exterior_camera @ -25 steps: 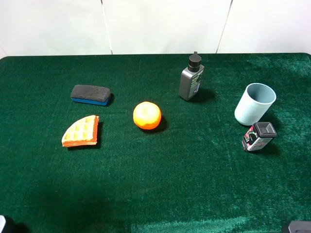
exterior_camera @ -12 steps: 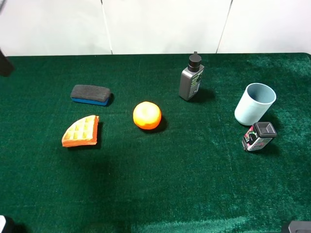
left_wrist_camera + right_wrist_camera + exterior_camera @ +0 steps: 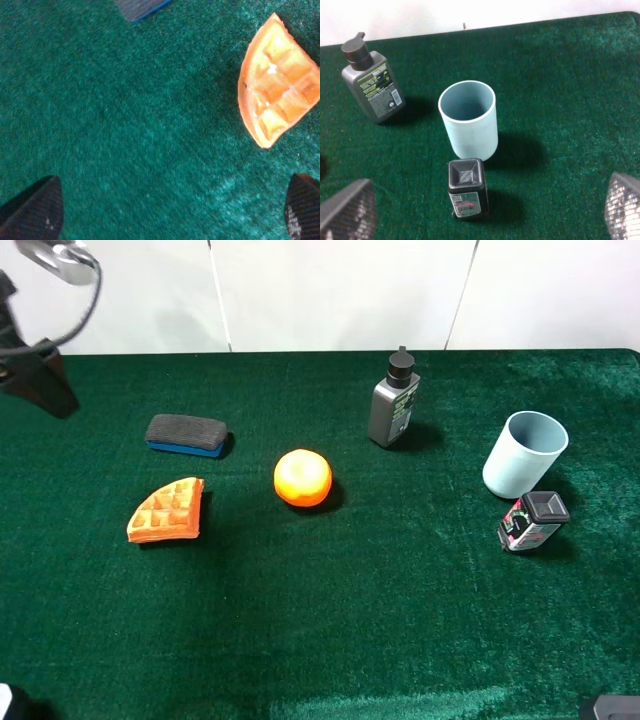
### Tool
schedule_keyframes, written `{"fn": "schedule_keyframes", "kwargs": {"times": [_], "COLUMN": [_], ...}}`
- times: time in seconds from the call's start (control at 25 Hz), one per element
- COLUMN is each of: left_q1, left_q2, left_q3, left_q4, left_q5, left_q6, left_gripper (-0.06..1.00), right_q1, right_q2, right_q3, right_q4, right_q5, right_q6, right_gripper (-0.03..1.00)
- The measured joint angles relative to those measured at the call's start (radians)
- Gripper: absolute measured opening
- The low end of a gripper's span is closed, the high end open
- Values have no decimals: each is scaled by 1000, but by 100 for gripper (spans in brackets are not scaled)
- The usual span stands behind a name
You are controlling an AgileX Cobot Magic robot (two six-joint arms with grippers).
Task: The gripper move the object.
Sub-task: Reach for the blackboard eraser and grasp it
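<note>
The eraser (image 3: pixel 186 434), with a dark grey felt top and a blue base, lies on the green cloth at the back left. Only its corner (image 3: pixel 140 6) shows in the left wrist view. Part of my left arm (image 3: pixel 35 375), black with a looping cable, hangs at the far left of the exterior view, left of the eraser and apart from it. My left gripper (image 3: pixel 169 212) is open and empty, with its dark fingertips (image 3: pixel 32 212) wide apart above the cloth. My right gripper (image 3: pixel 485 210) is open and empty, well away from the cup.
An orange waffle wedge (image 3: pixel 167 510) lies in front of the eraser and also shows in the left wrist view (image 3: pixel 277 107). An orange (image 3: pixel 302 477) sits mid-table. A grey bottle (image 3: pixel 394 400), a pale blue cup (image 3: pixel 524 453) and a small black-capped jar (image 3: pixel 533 520) stand at the right.
My left arm has come into the exterior view at the upper left and moved lower and to the right. No object on the table has moved.
</note>
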Motion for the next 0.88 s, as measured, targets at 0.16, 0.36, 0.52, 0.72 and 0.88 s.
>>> {"fn": "schedule_keyframes", "kwargs": {"times": [0.16,0.36,0.52,0.72,0.88], "left_q1": [0,0,-22,-78,-125], "left_q2": [94,195,268,362,434], "left_q3": [-44,-91,-127,-188,-244], "left_q4": [-25,-59,-63,-41,0], "left_q5": [-28,-72,-96,-113,-115], "left_q6": [74,156,205,229,238], "left_gripper": [91,91,91,92,93], "right_q1": [0,0,0,0,0], "right_q2": [0,0,0,0,0], "right_q3": [0,0,0,0,0], "right_q4": [0,0,0,0,0], "right_q5": [0,0,0,0,0], "right_q6": [0,0,0,0,0], "right_gripper": [70,70,70,70,70]}}
